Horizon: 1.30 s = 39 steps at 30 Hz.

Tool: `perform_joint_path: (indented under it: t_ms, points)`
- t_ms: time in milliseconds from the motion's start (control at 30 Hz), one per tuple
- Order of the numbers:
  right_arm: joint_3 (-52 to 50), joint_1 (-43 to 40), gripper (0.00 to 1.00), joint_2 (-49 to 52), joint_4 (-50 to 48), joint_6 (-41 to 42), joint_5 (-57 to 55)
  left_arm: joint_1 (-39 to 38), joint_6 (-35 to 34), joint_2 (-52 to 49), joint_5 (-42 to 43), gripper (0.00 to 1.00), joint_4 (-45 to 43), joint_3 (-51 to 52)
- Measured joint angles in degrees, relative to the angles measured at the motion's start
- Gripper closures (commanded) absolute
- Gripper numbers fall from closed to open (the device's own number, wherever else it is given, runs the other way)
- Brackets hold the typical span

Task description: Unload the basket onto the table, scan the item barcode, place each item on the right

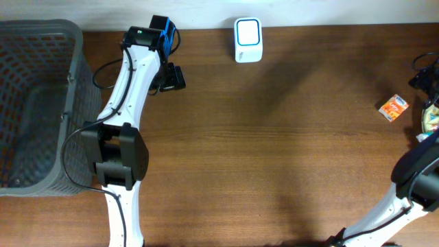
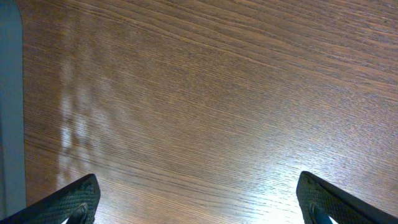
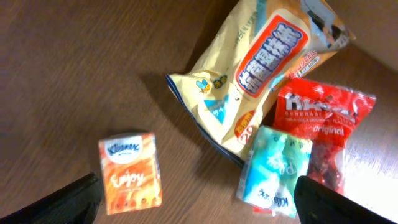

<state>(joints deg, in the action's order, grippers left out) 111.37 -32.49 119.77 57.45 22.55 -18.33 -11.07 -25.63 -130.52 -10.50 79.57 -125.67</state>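
Observation:
A white barcode scanner point(image 1: 247, 40) with a blue-rimmed window stands at the table's far edge. An orange Kleenex pack point(image 1: 394, 108) point(image 3: 130, 171) lies flat on the wood at the right. Beside it in the right wrist view lie a yellow wipes bag point(image 3: 249, 81), a red snack packet point(image 3: 326, 118) and a teal tissue pack point(image 3: 273, 165). My right gripper point(image 3: 199, 202) hovers open above these, its fingers wide apart and nothing between them. My left gripper point(image 1: 171, 77) point(image 2: 199, 202) is open over bare wood, far left of the scanner.
A grey mesh basket point(image 1: 75, 89) fills the left end of the table, close to the left arm. The right arm's base rises at the lower right corner point(image 1: 418, 178). Cables and more packets crowd the right edge.

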Motion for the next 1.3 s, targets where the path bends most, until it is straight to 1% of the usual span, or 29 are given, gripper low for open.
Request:
perform_joint_path:
  t_ms: [67,100,200,267,367,400,433,500,567,767,900,1100,1167,1300]
  points:
    - [-0.3,0.0,0.01,-6.2,3.4,2.8,1.1,0.0,0.0,0.0,0.0,0.01,0.0,0.0]
    - [-0.3,0.0,0.01,-11.7,5.1,4.1,2.5,0.0,0.0,0.0,0.0,0.01,0.0,0.0]
    - [-0.1,1.3,0.01,-24.8,11.4,4.5,4.3,0.0,0.0,0.0,0.0,0.01,0.0,0.0]
    - [-1.2,5.9,0.01,-31.0,16.0,3.1,4.9,0.0,0.0,0.0,0.0,0.01,0.1,0.0]
    - [-3.8,12.9,0.02,-35.9,22.4,2.5,5.8,0.0,0.0,0.0,0.0,0.01,0.0,0.0]
    - [-4.3,15.7,0.02,-37.9,27.3,2.7,6.3,0.0,0.0,0.0,0.0,0.01,0.0,0.0]
    - [-4.5,18.1,0.02,-39.5,30.0,2.7,6.8,0.0,0.0,0.0,0.0,0.01,0.0,0.0]
    - [-4.5,21.2,0.02,-41.5,33.5,2.8,8.9,0.0,0.0,0.0,0.0,0.01,0.0,0.0]
    - [-4.5,22.4,0.02,-41.0,33.9,2.8,10.9,0.0,0.0,0.0,0.0,0.01,0.0,0.0]
    - [-4.5,22.4,0.02,-38.9,34.2,2.8,11.2,0.0,0.0,0.0,0.0,0.01,0.0,0.0]
    - [-4.5,22.4,0.02,-38.8,39.5,2.8,12.0,0.0,0.0,0.0,0.0,0.01,0.0,0.0]
    - [-4.6,22.4,0.02,-39.0,39.5,1.0,13.8,0.0,0.0,0.0,0.0,0.01,0.0,0.0]
    - [-4.8,22.4,0.02,-40.4,39.5,0.1,14.0,0.0,0.0,0.0,0.0,0.01,0.0,0.0]
    - [-4.9,22.4,0.02,-50.0,39.5,-1.9,14.4,0.0,0.0,0.0,0.0,0.01,0.0,0.0]
